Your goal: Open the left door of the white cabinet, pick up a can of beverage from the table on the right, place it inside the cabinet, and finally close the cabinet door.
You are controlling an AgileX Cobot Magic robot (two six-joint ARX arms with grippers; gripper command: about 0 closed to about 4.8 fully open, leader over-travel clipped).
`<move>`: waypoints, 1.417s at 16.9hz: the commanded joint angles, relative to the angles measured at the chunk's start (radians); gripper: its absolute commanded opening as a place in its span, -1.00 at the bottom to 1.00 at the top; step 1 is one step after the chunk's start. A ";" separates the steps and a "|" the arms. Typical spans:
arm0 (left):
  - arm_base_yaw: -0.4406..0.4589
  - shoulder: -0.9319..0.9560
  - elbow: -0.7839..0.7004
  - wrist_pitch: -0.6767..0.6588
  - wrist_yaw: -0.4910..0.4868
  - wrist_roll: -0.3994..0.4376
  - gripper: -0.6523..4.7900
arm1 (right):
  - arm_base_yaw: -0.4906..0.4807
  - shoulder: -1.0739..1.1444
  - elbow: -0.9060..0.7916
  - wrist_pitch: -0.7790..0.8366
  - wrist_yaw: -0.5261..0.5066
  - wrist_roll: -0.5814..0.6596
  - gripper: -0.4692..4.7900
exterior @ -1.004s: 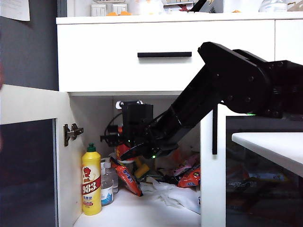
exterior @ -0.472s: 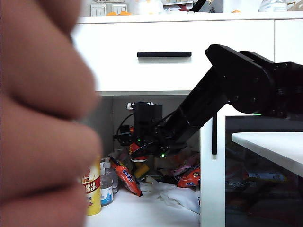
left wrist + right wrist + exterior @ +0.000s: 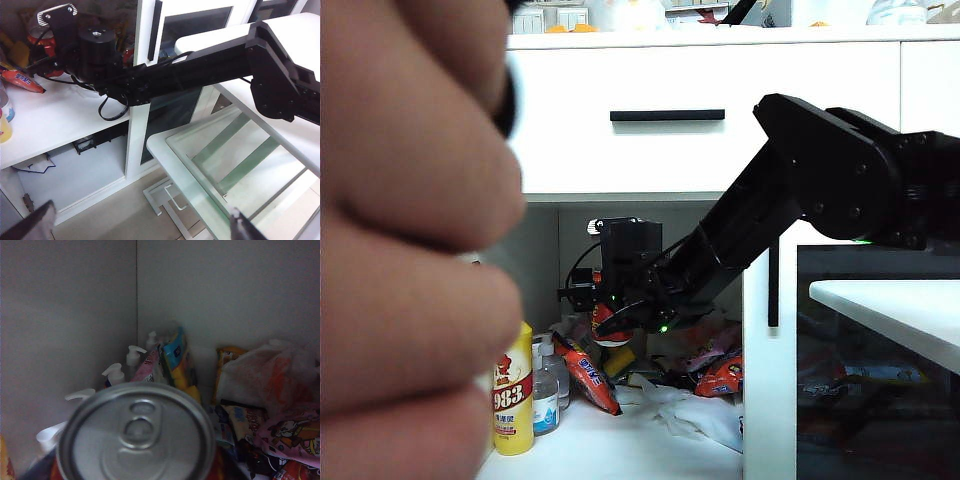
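I saw the right gripper (image 3: 605, 322) inside the cabinet (image 3: 720, 120), fingers around the can (image 3: 136, 435); left gripper (image 3: 140, 227) fingers spread, empty.

Blurred hand (image 3: 410, 240) hides the left door, can of beverage (image 3: 136, 437) cut off at frame edge in right wrist view

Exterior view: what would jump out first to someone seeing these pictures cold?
A blurred hand right up at the lens blots out the left third of the exterior view. Past it, the right gripper reaches into the white cabinet with the can of beverage in its fingers, above a shelf littered with snack packets beside a yellow bottle. The left gripper hangs open, well back.
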 commanded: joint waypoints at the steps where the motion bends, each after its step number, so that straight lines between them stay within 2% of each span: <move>1: 0.000 0.001 0.003 0.006 0.000 0.001 1.00 | 0.002 -0.019 0.012 0.080 0.002 0.001 0.94; 9: 0.000 0.001 0.003 0.008 0.000 0.001 1.00 | 0.007 -0.019 0.012 0.108 -0.003 0.066 0.94; 12: 0.000 0.001 0.003 0.035 -0.002 0.001 1.00 | 0.047 -0.022 0.012 0.109 -0.049 0.088 0.94; 14: 0.000 0.001 0.003 0.054 -0.002 0.001 1.00 | 0.089 -0.034 0.012 0.077 -0.050 0.176 0.89; 15: 0.000 0.001 0.003 0.063 -0.002 0.001 1.00 | 0.106 -0.043 0.012 0.052 -0.046 0.229 0.69; 16: 0.000 0.001 0.006 0.064 0.000 0.001 1.00 | 0.118 -0.053 0.012 0.037 -0.047 0.273 0.57; 17: 0.000 0.001 0.007 0.064 0.000 0.001 1.00 | 0.126 -0.060 0.012 0.016 -0.047 0.291 0.56; 18: 0.000 0.001 0.013 0.061 0.000 0.001 1.00 | 0.131 -0.071 0.011 -0.046 -0.060 0.333 0.36; 20: 0.000 0.001 0.018 0.066 -0.001 0.001 1.00 | 0.136 -0.088 0.011 -0.158 -0.161 0.526 -0.87; 21: 0.000 0.001 0.018 0.065 -0.002 0.001 1.00 | 0.136 -0.088 0.011 -0.173 -0.189 0.649 -0.84; 22: 0.000 0.001 0.018 0.065 -0.002 0.001 1.00 | 0.135 -0.088 0.011 -0.208 -0.200 0.690 -0.84; 24: 0.000 0.001 0.018 0.065 -0.001 0.001 1.00 | 0.132 -0.095 0.011 -0.306 -0.265 0.690 -0.84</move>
